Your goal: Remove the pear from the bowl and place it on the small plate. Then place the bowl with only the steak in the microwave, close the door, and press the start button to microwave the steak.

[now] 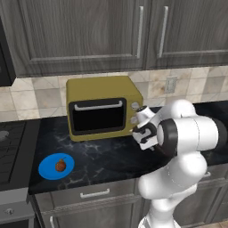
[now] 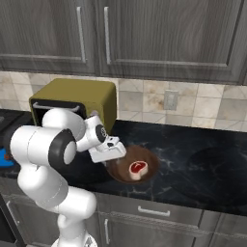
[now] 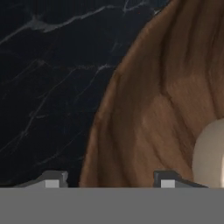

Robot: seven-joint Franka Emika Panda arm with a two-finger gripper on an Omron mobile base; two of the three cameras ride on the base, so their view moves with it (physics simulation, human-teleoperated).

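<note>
Centrally, on the dark marbled countertop [image 2: 202,144], the bowl [image 2: 153,170], a shallow brown wooden dish, holds the steak [image 2: 138,168], a red slab with a pale fatty rim. At the bowl's left edge the gripper [image 2: 115,155] points down, its wrist reaching across from the white arm [image 2: 43,144]. From the hand view, the two fingertips [image 3: 52,179] stand apart on either side of the bowl's rim [image 3: 100,144]: one tip lies over the black counter outside the dish, the other over the wooden inner wall, so the jaws are spread and straddle the rim; whether they press on it cannot be told. A pale curved edge of the steak [image 3: 210,153] shows at the right of that view. From the left base view, the pear [image 1: 60,165], a small brown-orange fruit, rests on the small plate [image 1: 47,171], a flat bright-blue disc near the counter's front left, well apart from the gripper [image 1: 143,138]. Behind them stands a mustard-yellow countertop oven [image 1: 103,107] with a handled glass door, against a beige tiled backsplash [image 1: 31,95]. Grey wooden cabinets [image 1: 89,35] hang above, and a stovetop [image 1: 11,147] adjoins the counter at the left.
</note>
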